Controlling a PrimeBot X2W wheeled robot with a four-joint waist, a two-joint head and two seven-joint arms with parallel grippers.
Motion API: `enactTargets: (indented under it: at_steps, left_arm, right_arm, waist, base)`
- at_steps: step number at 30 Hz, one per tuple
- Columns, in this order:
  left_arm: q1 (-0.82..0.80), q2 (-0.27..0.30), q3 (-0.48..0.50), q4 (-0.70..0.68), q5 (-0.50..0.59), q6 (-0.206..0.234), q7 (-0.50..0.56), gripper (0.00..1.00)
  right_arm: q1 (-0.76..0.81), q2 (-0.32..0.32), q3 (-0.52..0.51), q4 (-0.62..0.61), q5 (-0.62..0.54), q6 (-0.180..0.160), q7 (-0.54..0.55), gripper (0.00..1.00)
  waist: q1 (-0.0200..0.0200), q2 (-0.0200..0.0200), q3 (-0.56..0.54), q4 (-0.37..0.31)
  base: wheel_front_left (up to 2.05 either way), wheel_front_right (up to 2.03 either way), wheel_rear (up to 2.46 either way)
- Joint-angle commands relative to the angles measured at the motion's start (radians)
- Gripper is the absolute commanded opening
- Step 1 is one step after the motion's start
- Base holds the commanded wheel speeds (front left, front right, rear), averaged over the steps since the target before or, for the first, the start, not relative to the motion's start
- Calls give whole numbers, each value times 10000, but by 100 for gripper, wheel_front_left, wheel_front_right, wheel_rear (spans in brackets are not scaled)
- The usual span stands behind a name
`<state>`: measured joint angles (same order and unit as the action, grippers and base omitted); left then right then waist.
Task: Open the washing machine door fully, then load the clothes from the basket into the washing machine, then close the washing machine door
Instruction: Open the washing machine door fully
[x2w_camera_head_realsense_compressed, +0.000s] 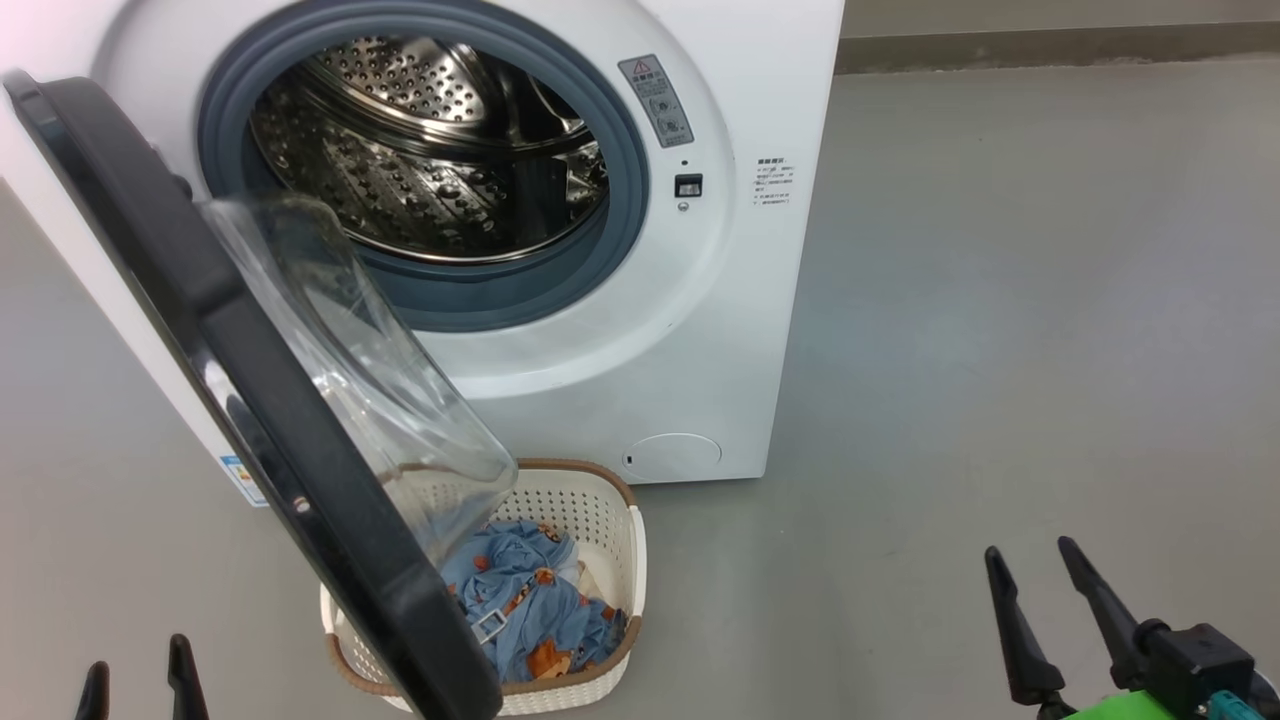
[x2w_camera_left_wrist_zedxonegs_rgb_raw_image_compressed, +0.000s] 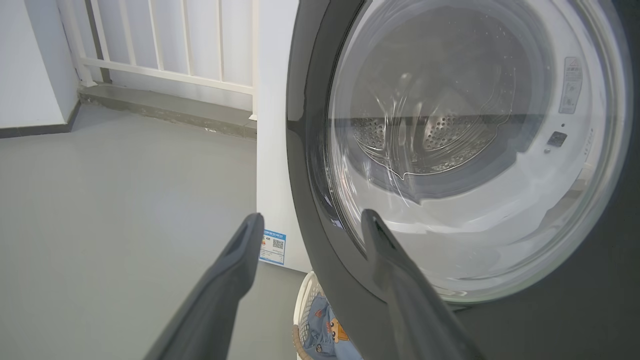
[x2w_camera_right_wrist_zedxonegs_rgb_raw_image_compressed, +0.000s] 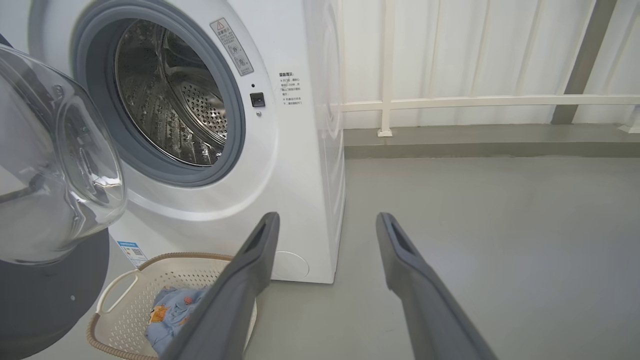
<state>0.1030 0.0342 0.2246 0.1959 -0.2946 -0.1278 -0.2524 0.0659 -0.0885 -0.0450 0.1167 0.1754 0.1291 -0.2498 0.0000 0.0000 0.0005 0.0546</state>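
The washing machine (x2w_camera_head_realsense_compressed: 700, 300) stands on the grey floor (x2w_camera_head_realsense_compressed: 1000, 350) with its washing machine door (x2w_camera_head_realsense_compressed: 250, 400) swung out on the hinge side, at the left in the head view. The glossy black ring runs from the upper left down to the bottom edge of that view, and the clear porthole (x2w_camera_head_realsense_compressed: 380, 380) bulges toward the machine. Behind the grey rubber seal (x2w_camera_head_realsense_compressed: 620, 230), the perforated steel drum (x2w_camera_head_realsense_compressed: 420, 150) is in plain sight.

The basket (x2w_camera_head_realsense_compressed: 610, 520) sits on the floor just in front of the machine's lower front, and in the head view the door's lower rim overlaps its left part. The clothes (x2w_camera_head_realsense_compressed: 530, 600), blue fabric with orange-brown bears, lie bunched inside the basket. A small blue label (x2w_camera_head_realsense_compressed: 243, 478) is stuck low on the machine, beside the door.

The left gripper (x2w_camera_head_realsense_compressed: 138, 652) is at the lower left corner of the head view, apart from the door, fingers spread and holding nothing; its wrist view looks at the door's outer face. The right gripper (x2w_camera_head_realsense_compressed: 1028, 548) hangs over bare floor, well to the right of the basket, fingers likewise spread and empty.
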Motion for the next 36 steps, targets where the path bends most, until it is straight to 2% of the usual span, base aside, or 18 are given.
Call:
enactTargets:
  at_steps: [1,19,36]
  left_arm:
    - [-78,168,338,-266,10,-29,-94,100]
    - [-66,191,218,-354,93,-29,-94,100]
    - [-124,219,72,-411,111,-29,-94,100]
  right_arm:
    - [-72,18,-17,-305,-122,16,-120,100]
    - [-110,184,-119,-200,-477,16,-120,100]
    - [-415,38,-128,108,-592,16,-120,100]
  waist:
    - [0,0,-1,5]
    - [0,0,59,49]
    - [0,0,150,198]
  base:
    - [0,0,0]
    - [0,0,0]
    - [0,0,0]
